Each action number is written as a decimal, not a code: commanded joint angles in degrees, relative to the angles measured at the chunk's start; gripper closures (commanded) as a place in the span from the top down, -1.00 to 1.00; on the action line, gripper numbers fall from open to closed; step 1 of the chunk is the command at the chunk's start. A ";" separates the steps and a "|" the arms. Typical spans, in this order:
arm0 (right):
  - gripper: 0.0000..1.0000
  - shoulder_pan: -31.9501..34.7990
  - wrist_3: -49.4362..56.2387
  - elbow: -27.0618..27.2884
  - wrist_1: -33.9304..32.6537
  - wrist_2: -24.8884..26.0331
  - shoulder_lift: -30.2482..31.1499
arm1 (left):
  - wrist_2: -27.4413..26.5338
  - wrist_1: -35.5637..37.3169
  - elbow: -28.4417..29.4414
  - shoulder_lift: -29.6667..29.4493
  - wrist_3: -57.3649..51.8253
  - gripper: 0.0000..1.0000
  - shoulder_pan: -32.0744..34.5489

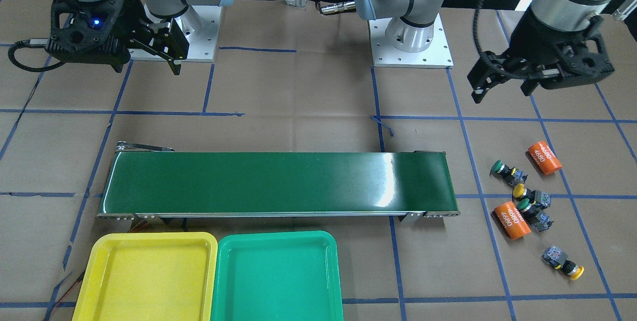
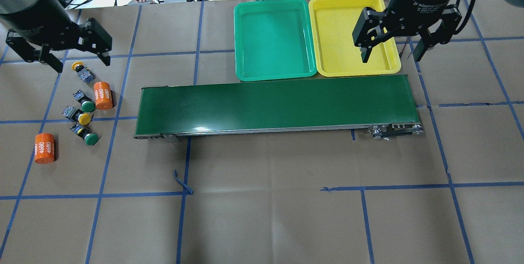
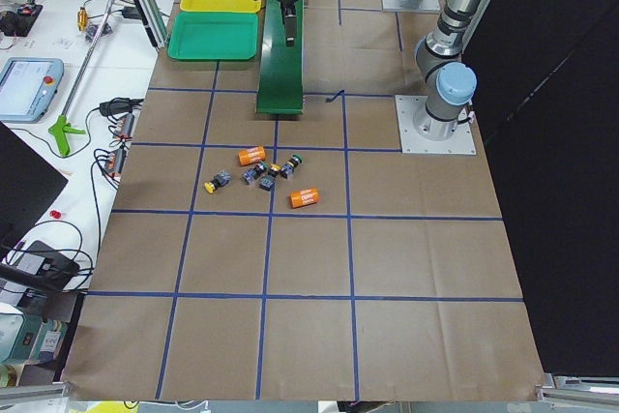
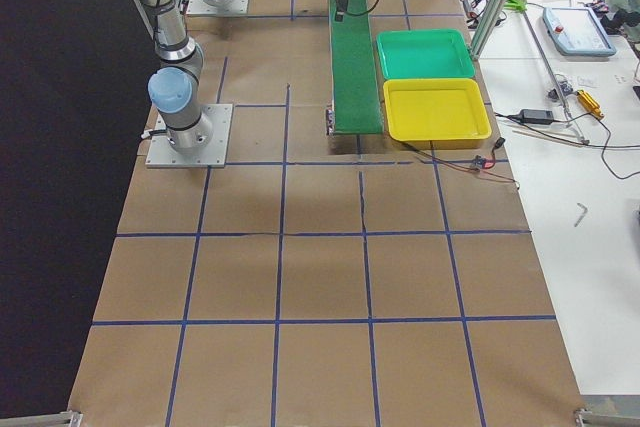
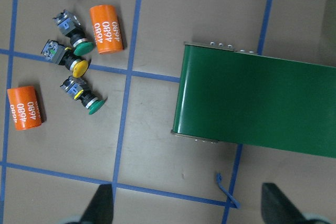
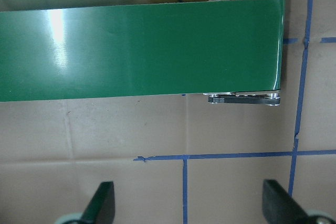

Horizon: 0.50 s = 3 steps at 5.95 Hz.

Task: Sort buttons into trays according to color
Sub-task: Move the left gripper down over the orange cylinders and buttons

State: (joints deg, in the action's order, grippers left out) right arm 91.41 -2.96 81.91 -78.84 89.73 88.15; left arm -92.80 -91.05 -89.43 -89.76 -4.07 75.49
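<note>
Four buttons lie on the table by my left arm: a yellow one [image 2: 80, 70], a green one [image 2: 84, 102], a yellow one [image 2: 80, 117] and a green one [image 2: 87, 135]. They also show in the left wrist view, with a green cap [image 5: 82, 49] and a yellow cap [image 5: 79, 67]. My left gripper [image 2: 77, 60] hangs open and empty high up near the belt's left end. The green tray [image 2: 273, 39] and the yellow tray [image 2: 344, 30] lie side by side beyond the belt, both empty. My right gripper [image 2: 391, 56] is open and empty high up near the belt's right end.
A long dark green conveyor belt [image 2: 274, 104] runs between the buttons and the trays. Two orange cylinders marked 4680 [image 2: 103, 95] [image 2: 44, 148] lie among the buttons. Cables and tools lie beyond the table's far edge.
</note>
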 commanded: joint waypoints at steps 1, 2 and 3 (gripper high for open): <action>1.00 0.00 -0.12 0.00 0.00 0.00 0.09 | 0.08 0.95 -3.27 -2.43 -7.57 0.97 -8.49; 1.00 0.00 -0.12 0.00 0.00 0.00 0.09 | 0.17 1.91 -3.81 -3.75 -13.01 0.97 -12.52; 1.00 0.00 -0.20 -0.09 -0.08 0.00 0.09 | 0.25 3.40 -4.86 -6.28 -17.59 0.96 -16.30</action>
State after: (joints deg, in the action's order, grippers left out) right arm 91.41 -3.10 81.89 -78.86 89.74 88.23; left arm -92.63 -88.93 -93.31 -93.90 -16.98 62.96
